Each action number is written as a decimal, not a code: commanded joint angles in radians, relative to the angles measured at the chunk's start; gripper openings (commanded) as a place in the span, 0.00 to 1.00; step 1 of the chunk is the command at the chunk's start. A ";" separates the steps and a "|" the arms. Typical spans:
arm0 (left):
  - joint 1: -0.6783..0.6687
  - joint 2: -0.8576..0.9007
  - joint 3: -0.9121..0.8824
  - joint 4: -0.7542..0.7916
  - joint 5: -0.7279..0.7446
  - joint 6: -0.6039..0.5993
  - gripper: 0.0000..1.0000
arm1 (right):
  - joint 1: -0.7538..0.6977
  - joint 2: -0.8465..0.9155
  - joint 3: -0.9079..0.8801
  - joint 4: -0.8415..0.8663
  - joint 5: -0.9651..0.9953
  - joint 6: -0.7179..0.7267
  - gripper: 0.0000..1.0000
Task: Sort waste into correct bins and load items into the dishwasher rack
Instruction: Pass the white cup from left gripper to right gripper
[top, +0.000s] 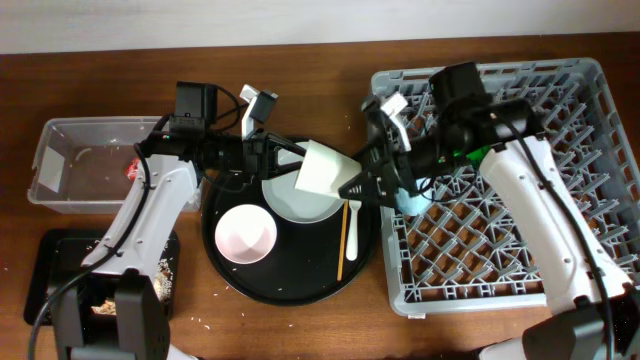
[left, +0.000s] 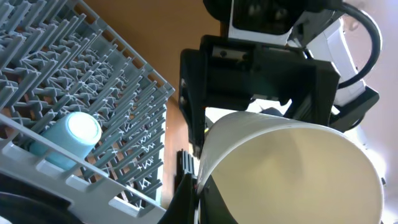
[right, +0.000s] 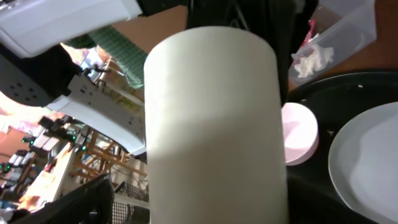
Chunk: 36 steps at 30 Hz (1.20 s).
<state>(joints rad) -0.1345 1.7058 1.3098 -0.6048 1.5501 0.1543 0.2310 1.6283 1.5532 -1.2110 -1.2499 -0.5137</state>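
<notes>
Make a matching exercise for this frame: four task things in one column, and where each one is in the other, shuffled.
Things:
1. cream cup
2. light blue cup
3. small bowl
4. red foil wrapper

Places:
A. in the clear tub
B. on the round black tray, beside the white plate
C. held by the left gripper, above the tray
D. lying in the dishwasher rack

Pairs: 1-C, 2-D, 3-B, 4-A

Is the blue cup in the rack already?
In: the blue cup sits among the pegs of the rack, inside its rim.
</notes>
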 joint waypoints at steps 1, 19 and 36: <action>-0.001 0.001 0.000 0.003 0.024 0.019 0.00 | 0.024 -0.005 -0.005 -0.008 0.013 -0.010 0.83; -0.083 0.001 0.000 -0.223 -0.234 0.020 0.09 | -0.088 -0.005 -0.005 0.035 -0.060 0.017 0.47; 0.124 0.001 0.000 -0.281 -0.516 0.019 0.36 | -0.089 -0.008 0.277 -0.216 0.853 0.478 0.41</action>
<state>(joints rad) -0.0116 1.7058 1.3132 -0.8692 1.1042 0.1642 0.1429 1.6295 1.8050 -1.3434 -0.6109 -0.1299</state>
